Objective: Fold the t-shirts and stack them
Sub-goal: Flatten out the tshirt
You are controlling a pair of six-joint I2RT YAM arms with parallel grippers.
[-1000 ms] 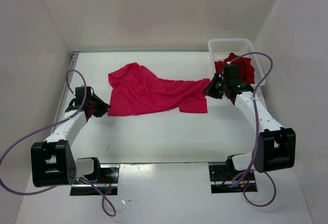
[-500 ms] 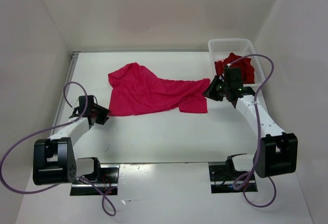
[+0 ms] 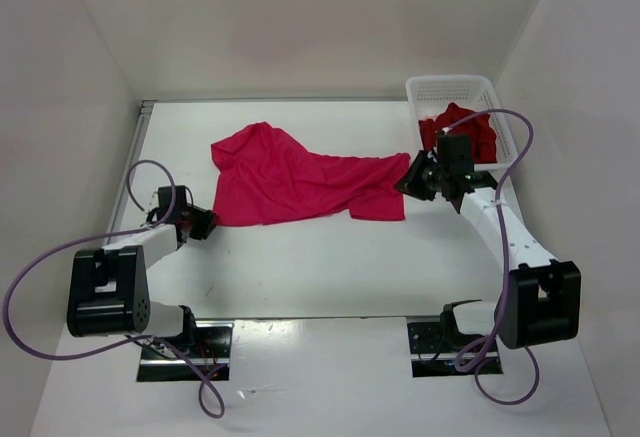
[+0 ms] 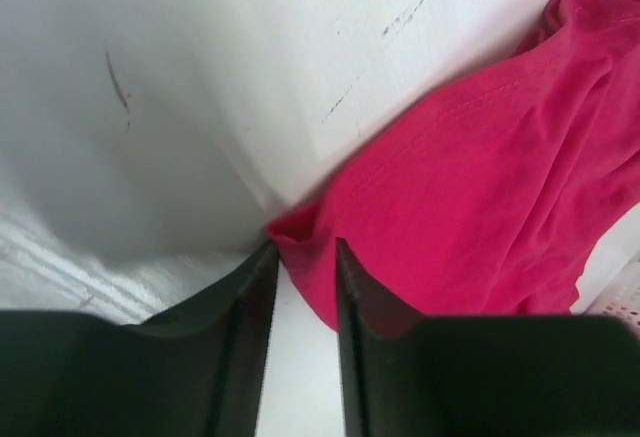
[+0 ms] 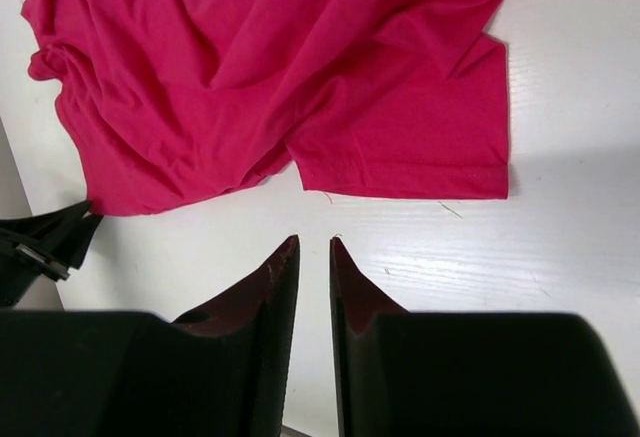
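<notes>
The bright magenta-pink t-shirt (image 3: 300,182) lies spread and rumpled across the middle of the table. My left gripper (image 3: 205,224) sits low at its near left corner; in the left wrist view the jaws (image 4: 305,247) stand apart with that corner of the shirt (image 4: 480,187) between the tips. My right gripper (image 3: 410,179) hovers by the shirt's right sleeve; its jaws (image 5: 314,242) are empty, a narrow gap between them, just short of the sleeve hem (image 5: 400,147). The dark red t-shirt (image 3: 460,129) lies bunched in the basket. The light pink t-shirt is out of view.
The white mesh basket (image 3: 450,82) stands at the back right corner, behind my right arm. White walls close in the table on the left, back and right. The left gripper's black tip (image 5: 40,242) shows at the left of the right wrist view.
My left arm has drawn back and lower toward its base, gripper now at the shirt's near left corner. My right gripper shifted slightly toward the front. The shirt has not moved.
</notes>
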